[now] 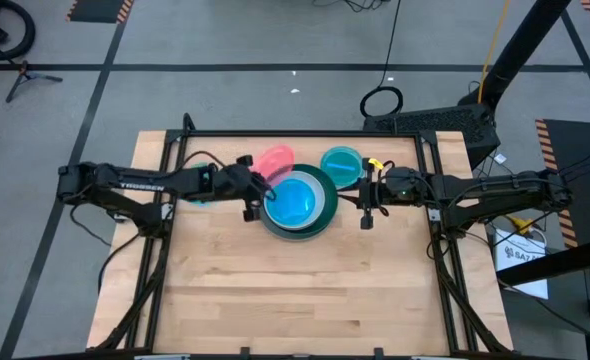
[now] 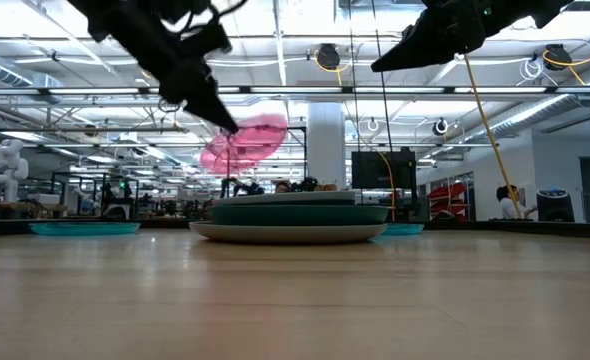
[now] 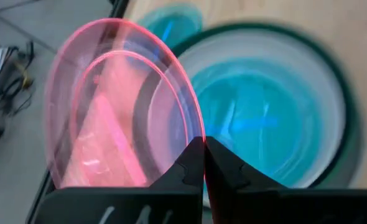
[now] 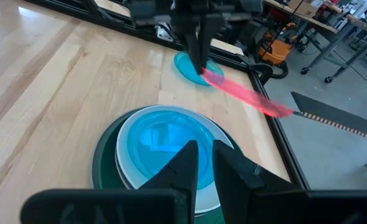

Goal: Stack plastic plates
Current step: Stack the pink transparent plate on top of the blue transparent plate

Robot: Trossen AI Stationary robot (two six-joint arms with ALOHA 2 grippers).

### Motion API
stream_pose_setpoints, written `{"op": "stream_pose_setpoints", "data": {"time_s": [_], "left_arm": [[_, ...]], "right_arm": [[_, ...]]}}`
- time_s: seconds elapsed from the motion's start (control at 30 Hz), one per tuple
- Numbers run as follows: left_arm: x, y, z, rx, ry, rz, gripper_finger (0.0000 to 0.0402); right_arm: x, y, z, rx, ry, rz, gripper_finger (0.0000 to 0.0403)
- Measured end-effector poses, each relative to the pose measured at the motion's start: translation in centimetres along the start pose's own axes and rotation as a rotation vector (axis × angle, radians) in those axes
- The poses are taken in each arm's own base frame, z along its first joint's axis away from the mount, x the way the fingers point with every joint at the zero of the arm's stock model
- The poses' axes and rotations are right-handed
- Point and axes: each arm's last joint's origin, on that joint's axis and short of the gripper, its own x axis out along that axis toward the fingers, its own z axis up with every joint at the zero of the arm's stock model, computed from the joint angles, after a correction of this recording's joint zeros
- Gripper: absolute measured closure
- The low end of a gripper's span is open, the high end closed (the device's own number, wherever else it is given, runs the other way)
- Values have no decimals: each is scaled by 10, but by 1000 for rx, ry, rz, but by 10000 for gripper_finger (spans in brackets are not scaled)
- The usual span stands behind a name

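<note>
Wooden table [image 1: 275, 290]; plate stack [image 1: 320, 222]; 3 blue plates [image 1: 341, 162]

Translucent glossy pink plate [image 3: 115, 112], wooden table [image 1: 295, 290]

Robotics lab; ceiling trusses [image 2: 305, 92], workbenches [image 2: 85, 205].

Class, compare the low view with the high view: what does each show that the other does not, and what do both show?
Only the low view shows the stack side-on as layers and the pink plate lifted clear of it. Only the high view shows the blue plate on top. Both show the right gripper with nothing in it and the left gripper shut on the pink plate's edge.
</note>
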Motion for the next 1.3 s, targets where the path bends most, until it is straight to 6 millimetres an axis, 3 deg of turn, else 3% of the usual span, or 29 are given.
{"op": "stream_pose_setpoints", "data": {"time_s": [0.27, 0.53, 0.87, 1.3], "left_arm": [[-6, -21, 25, -24, -104, -57, 396], [-1, -36, 23, -62, -73, -106, 396], [25, -48, 19, -52, -44, -116, 396], [32, -41, 15, -84, -21, -98, 396]], "right_arm": [[0, 0, 0, -1, 0, 0, 358], [0, 0, 0, -1, 0, 0, 358], [0, 0, 0, 0, 3, 1, 358], [0, 0, 0, 1, 1, 0, 358]]}}
